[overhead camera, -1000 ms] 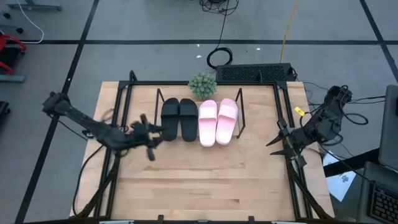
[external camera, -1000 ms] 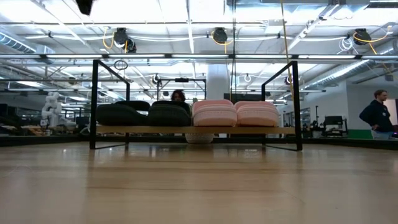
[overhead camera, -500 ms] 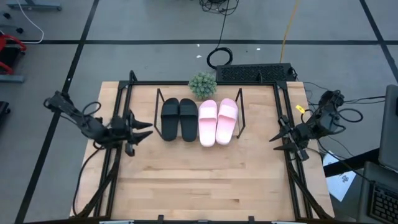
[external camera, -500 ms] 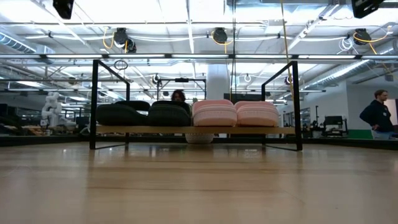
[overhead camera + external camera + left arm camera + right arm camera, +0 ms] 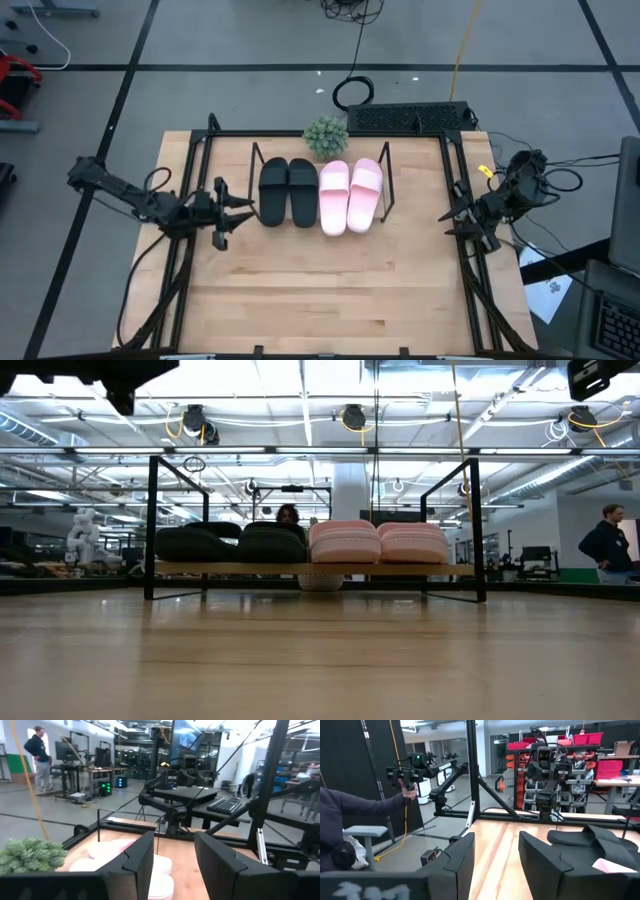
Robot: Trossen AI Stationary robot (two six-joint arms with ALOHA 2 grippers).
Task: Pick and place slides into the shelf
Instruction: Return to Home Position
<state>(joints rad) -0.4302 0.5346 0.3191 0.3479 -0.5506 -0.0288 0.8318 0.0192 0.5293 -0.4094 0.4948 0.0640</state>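
Two black slides [image 5: 287,192] and two pink slides [image 5: 350,195] lie side by side, soles down, on the wooden board [image 5: 315,569] of the wire shelf [image 5: 386,180]. The low view shows all of them on the board, black [image 5: 235,544] beside pink [image 5: 378,543]. My left gripper [image 5: 243,208] hovers open just left of the shelf, pointing at it, nothing between its fingers [image 5: 140,857]. My right gripper [image 5: 452,220] is open near the table's right edge, also pointing toward the shelf, its fingers [image 5: 540,860] bare.
A small potted plant [image 5: 326,135] stands behind the shelf, a keyboard [image 5: 410,117] at the far edge. A black frame [image 5: 200,150] runs around the table. Bare wood [image 5: 330,290] fills the near half. A person's arm [image 5: 365,802] shows beyond the table.
My left gripper has drawn back from the black slides toward the table's left edge and come down a little, its arm folding in. My right gripper has pulled back slightly toward the right edge and sunk. The slides have not moved.
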